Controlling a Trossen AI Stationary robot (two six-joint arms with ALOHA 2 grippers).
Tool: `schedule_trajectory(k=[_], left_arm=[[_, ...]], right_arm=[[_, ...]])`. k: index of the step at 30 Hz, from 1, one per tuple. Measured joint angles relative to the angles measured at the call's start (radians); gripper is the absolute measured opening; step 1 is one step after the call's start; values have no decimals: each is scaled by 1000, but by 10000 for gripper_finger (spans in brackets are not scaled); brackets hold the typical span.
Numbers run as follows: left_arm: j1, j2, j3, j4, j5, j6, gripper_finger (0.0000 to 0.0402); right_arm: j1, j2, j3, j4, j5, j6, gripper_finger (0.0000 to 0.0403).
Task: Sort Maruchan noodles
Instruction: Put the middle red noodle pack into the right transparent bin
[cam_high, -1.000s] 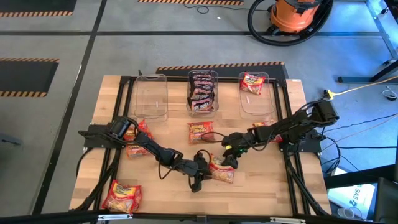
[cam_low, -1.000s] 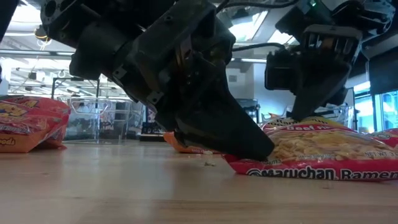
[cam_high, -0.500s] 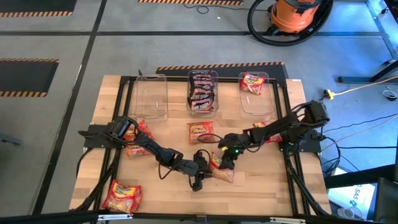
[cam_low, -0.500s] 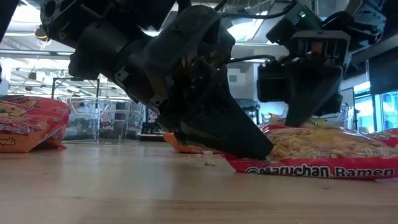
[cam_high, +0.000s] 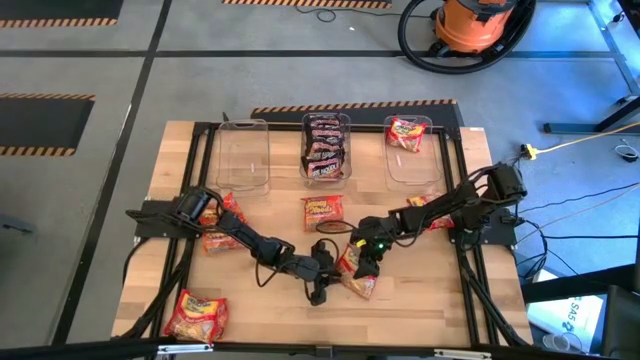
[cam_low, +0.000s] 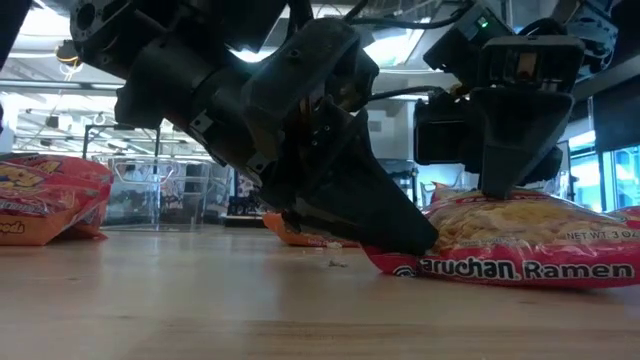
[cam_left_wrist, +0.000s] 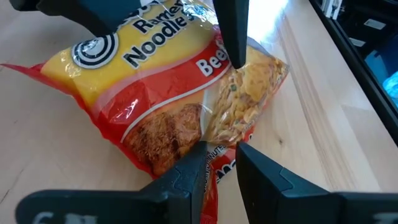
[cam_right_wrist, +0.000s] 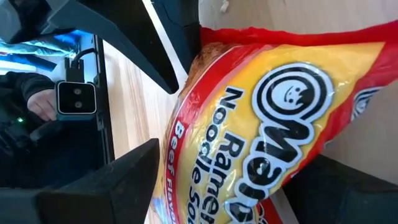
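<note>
High view: the left gripper (cam_high: 322, 272) pinches the edge of a red-and-yellow noodle packet (cam_high: 357, 272) lying on the table (cam_high: 420, 290) in front of the middle bin (cam_high: 327, 146). The right gripper (cam_high: 366, 258) straddles it, fingers spread.

Red-and-yellow noodle packet (cam_left_wrist: 168, 93)

Wooden table (cam_high: 250, 300): ramen packets (cam_high: 197, 314) scattered, three clear bins (cam_high: 243, 158).

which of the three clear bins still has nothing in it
The left clear bin, at the table's far edge. The middle bin holds dark noodle packets, and the right bin holds one red packet.
</note>
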Motion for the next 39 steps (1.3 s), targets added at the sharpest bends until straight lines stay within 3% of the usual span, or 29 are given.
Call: schedule_trajectory(k=[4, 13, 18, 25, 32, 39], left_arm=[[0, 1, -1, 7, -2, 0, 82], [0, 1, -1, 9, -18, 1, 82], [1, -26, -2, -17, 21, 3, 82], [1, -120, -2, -177, 77, 28, 82], [-8, -224, -2, -352, 83, 36, 82], [-8, -235, -3, -366, 77, 64, 82]], right_arm=[[17, 0, -1, 2, 34, -12, 275], [30, -2, -1, 2, 72, -29, 118], [29, -7, -1, 7, 70, -78, 63], [30, -107, -1, -107, 150, -187, 48], [28, -327, -2, -369, 280, -301, 47], [19, -606, 43, -730, 524, -523, 47]])
